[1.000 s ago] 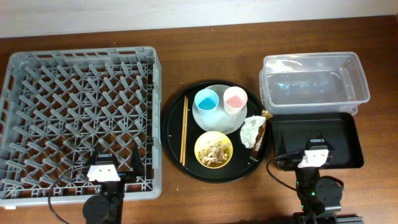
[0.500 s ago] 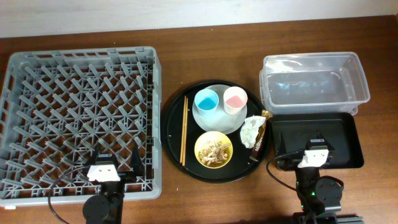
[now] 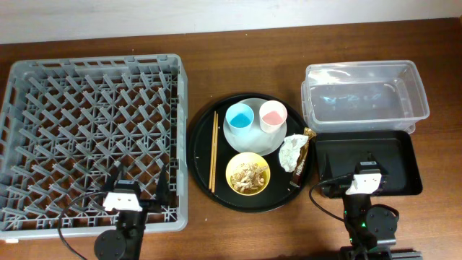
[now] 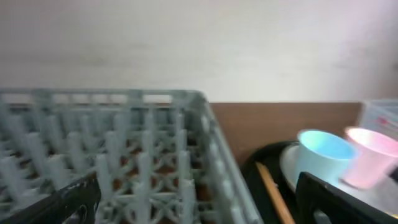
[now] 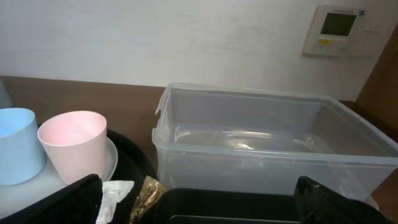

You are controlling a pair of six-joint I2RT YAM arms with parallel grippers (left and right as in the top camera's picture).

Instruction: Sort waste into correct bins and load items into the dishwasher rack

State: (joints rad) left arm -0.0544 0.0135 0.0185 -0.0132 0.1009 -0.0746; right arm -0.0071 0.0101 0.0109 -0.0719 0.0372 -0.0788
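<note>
The grey dishwasher rack (image 3: 94,137) fills the left of the table, its right wall in the left wrist view (image 4: 211,143). On a round black tray (image 3: 206,180) lie the chopsticks (image 3: 214,152), a blue cup (image 3: 239,118) and a pink cup (image 3: 273,115) on the pale plate (image 3: 253,143), a yellow bowl (image 3: 234,173) of food scraps (image 3: 250,175), a crumpled napkin (image 3: 291,152) and a foil wrapper (image 3: 304,153). The clear tub (image 3: 364,97) and black bin (image 3: 393,155) stand at the right. My left gripper (image 3: 141,175) hangs open over the rack's near right corner. My right gripper (image 3: 368,165) stands open over the black bin, nothing between its fingers.
Bare wood table (image 3: 238,50) runs behind the rack and the bins. A pale wall with a small control panel (image 5: 339,28) stands beyond the clear tub (image 5: 267,137). In the right wrist view the pink cup (image 5: 74,149), napkin (image 5: 115,191) and wrapper (image 5: 144,193) lie to the left.
My left arm has shifted slightly toward the table's near edge, and its view is blurred. The right arm and all objects have stayed where they were.
</note>
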